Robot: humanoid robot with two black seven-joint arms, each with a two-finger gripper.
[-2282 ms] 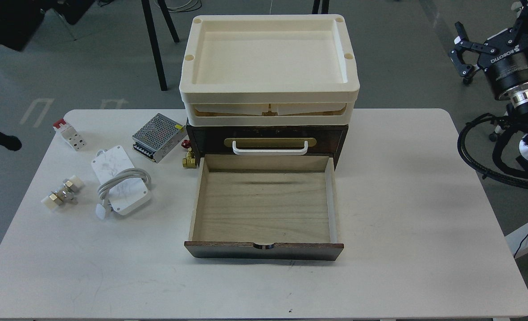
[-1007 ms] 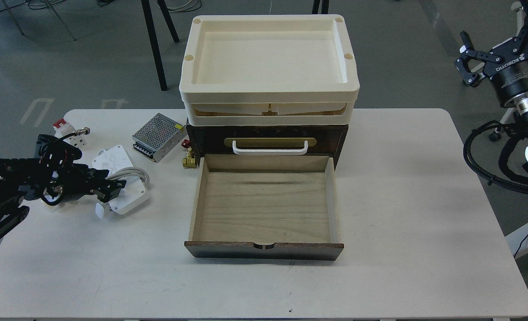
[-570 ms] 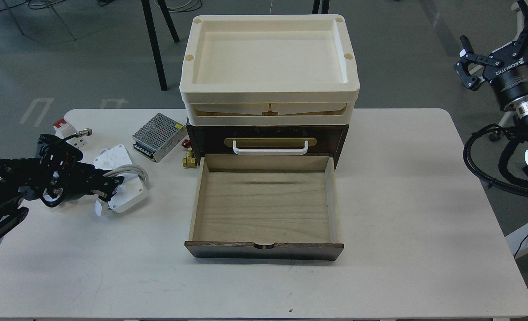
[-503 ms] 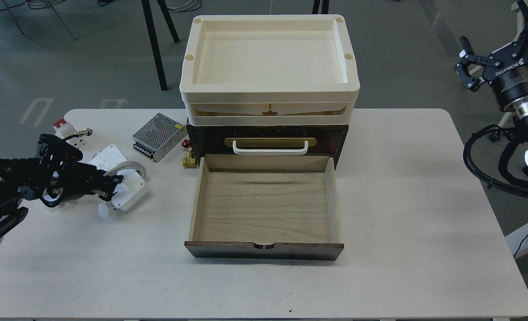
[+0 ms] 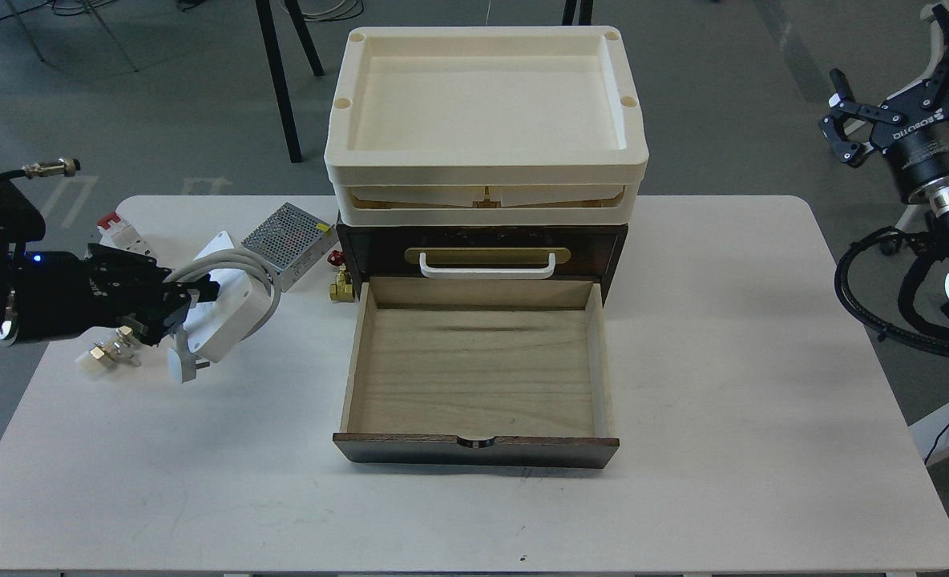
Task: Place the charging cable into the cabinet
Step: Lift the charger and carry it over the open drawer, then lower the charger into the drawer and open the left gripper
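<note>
My left tool point(image 5: 176, 308) is clenched on the near-left edge of the charging cable point(image 5: 226, 300), a flat white adapter with its cord looped around it. The adapter is tilted and appears raised off the worktop point(image 5: 723, 361), with the white plug point(image 5: 179, 365) dangling below the tool. It hangs left of the cabinet point(image 5: 481, 240), whose pale-wood drawer point(image 5: 474, 369) stands pulled out and bare inside. A metal power supply box point(image 5: 292, 239) lies just behind the adapter, small brass fittings point(image 5: 107, 355) sit below the tool, and a cream tray point(image 5: 484, 104) rests on the cabinet top. My right tool point(image 5: 871, 120) is held released, well off the right of the worktop.

I judge the grip marginal: held by one edge, the adapter could pivot or slip during the carry. The hanging plug or loose cord loops could catch the drawer's left wall, leaving cord draped outside.
</note>
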